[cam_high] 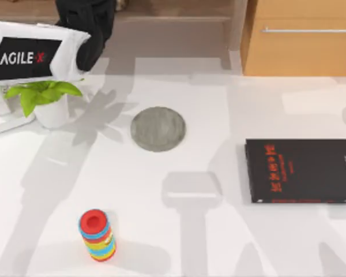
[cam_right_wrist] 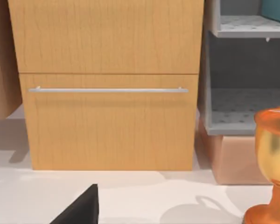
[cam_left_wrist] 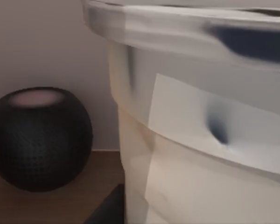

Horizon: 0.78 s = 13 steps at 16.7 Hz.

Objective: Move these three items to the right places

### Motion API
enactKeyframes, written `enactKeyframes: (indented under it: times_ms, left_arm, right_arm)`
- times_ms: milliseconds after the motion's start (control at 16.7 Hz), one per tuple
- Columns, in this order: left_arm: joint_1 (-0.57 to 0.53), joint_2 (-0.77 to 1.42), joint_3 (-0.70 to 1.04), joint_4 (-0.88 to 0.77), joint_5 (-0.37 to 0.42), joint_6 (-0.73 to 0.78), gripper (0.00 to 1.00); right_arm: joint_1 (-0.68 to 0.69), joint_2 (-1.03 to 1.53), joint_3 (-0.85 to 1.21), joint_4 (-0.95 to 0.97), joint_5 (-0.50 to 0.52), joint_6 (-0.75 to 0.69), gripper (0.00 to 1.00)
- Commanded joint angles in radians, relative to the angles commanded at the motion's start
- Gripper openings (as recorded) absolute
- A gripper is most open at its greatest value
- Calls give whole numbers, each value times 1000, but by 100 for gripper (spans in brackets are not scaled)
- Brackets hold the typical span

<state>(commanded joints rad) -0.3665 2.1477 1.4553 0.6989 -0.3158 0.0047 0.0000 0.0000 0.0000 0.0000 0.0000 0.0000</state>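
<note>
Close before the left wrist camera stands a pale lidded cup (cam_left_wrist: 200, 140), its base cut off, beside a dark round speaker (cam_left_wrist: 39, 137); either hand's state cannot be told.

Wooden drawer cabinet, grey shelving and a goblet over a white tabletop

A light wooden cabinet (cam_right_wrist: 109, 84) with a long horizontal silver bar handle (cam_right_wrist: 108, 89) stands on the white table surface (cam_right_wrist: 177, 196). At its three o'clock sits a grey perforated shelf unit (cam_right_wrist: 242, 109) resting on a pale pink-brown box (cam_right_wrist: 233, 158). A shiny orange-gold metal goblet (cam_right_wrist: 273, 168) stands toward four o'clock. A dark black wedge-shaped part (cam_right_wrist: 81, 207) pokes in at six o'clock.
</note>
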Motion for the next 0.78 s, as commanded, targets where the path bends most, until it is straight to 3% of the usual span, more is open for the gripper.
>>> enactKeyframes:
  times_ms: [360, 780]
  left_arm:
    - [0, 0, 0, 0, 0, 0, 2]
    - [0, 0, 0, 0, 0, 0, 0]
  right_arm:
    - [0, 0, 0, 0, 0, 0, 100]
    - [0, 0, 0, 0, 0, 0, 100]
